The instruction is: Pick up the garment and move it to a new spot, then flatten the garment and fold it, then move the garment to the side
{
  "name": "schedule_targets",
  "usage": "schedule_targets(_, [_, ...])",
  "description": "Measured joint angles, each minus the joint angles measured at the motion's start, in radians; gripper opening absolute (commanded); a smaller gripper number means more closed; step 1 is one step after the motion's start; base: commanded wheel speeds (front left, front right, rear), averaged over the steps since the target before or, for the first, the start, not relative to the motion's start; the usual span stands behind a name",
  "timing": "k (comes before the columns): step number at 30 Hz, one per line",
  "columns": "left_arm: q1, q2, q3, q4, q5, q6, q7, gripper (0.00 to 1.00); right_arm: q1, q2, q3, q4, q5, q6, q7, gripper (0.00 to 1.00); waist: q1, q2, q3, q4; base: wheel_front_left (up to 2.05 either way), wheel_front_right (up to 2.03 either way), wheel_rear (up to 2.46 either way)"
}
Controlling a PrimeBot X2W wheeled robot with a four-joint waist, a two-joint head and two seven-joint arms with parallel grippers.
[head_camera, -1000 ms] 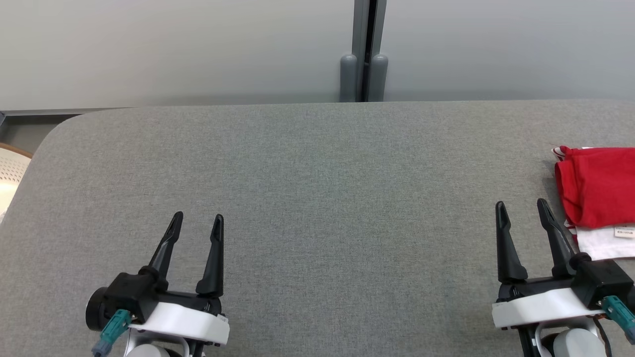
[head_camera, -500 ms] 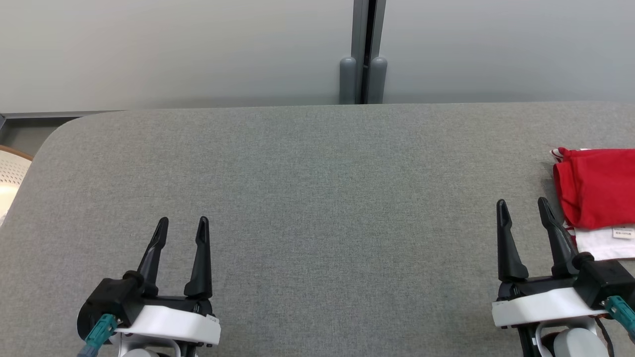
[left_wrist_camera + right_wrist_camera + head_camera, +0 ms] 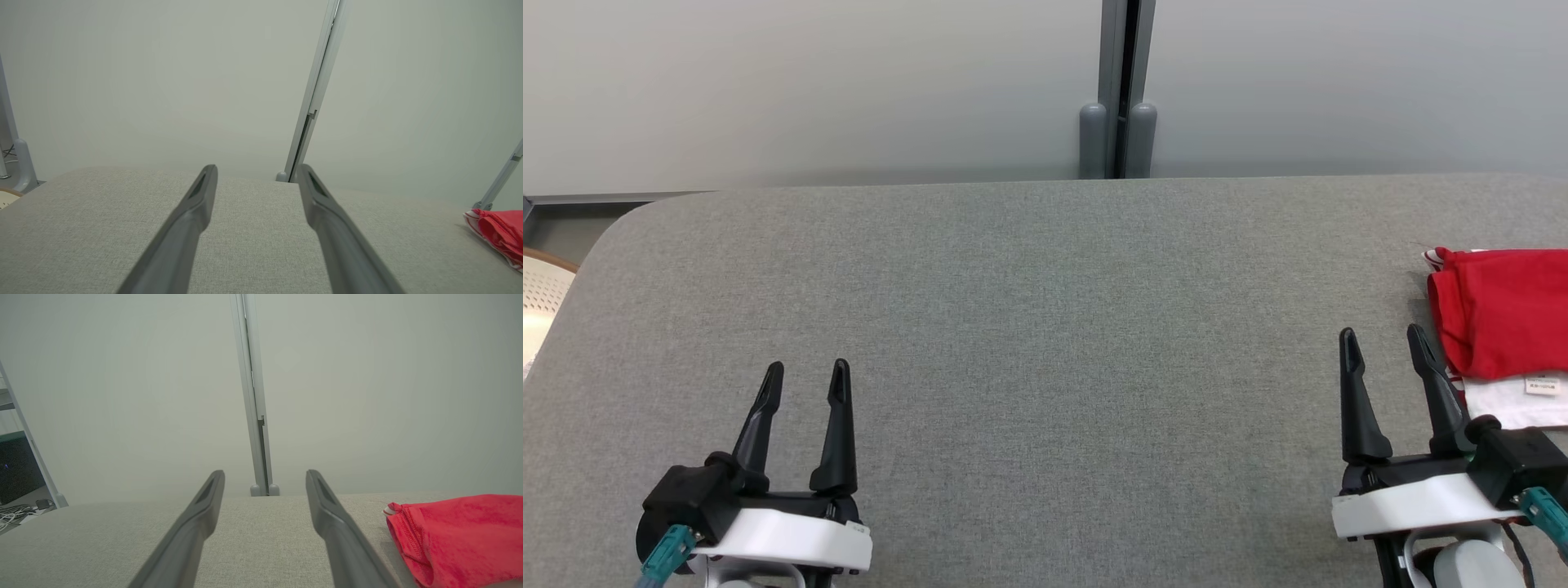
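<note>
Left gripper [image 3: 807, 367] has pulled back toward the table's near-left corner since a second ago. Head camera has tilted a bit too, so the whole frame has shifted. Right gripper [image 3: 1381, 331] is unchanged over the table's near-right part.

Table [image 3: 1045, 327]: grey fabric top, rounded far-left corner.

Wall panels [image 3: 809, 82]: pale grey, behind the table's far edge. They're split by a vertical post [image 3: 1119, 73] with two rounded feet at that edge, about mid-width.

Garment [image 3: 1499, 314]: red, folded, lying at the table's right end, cut off by the frame. A white layer [image 3: 1503, 400] with a small label [image 3: 1546, 385] pokes out on the side toward the table's near edge.

Both grippers: released, jaws spread wide, fingers pointing at the table's far edge. Right gripper's outer finger sits just beside the garment's left hem; can't tell if it's touching.

Pale perforated basket [image 3: 539, 302]: just off the table's left end.
</note>
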Motion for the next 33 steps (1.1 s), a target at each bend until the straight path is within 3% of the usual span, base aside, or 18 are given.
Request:
schedule_targets(2, [0.001,0.0,0.003,-0.004,-0.003,-0.002,0.0,1.0,0.0,0.0,0.0,0.0,0.0,0.0,0.0,1.0,0.0,0.0,0.0,-0.001,0.0,0.0,0.0])
schedule_targets(3, [0.001,0.0,0.005,-0.005,-0.01,-0.004,0.0,0.0,0.0,0.0,0.0,0.0,0.0,0.0,0.0,0.0,-0.0001,0.0,0.0,-0.001,0.0,0.0,0.0])
schedule_targets(9, [0.035,-0.008,0.0,0.044,-0.017,-0.005,0.002,0.0,0.033,0.004,0.003,0.045,0.003,0.0,0.001,0.0,0.0,0.0,0.0,-0.001,0.0,0.0,0.0])
schedule_targets(33, [0.022,-0.003,0.043,0.069,-0.415,-0.019,0.112,0.0,0.035,0.0,-0.032,0.056,0.453,0.0,0.107,0.0,0.0,0.0,-0.01,-0.014,0.0,0.0,0.0])
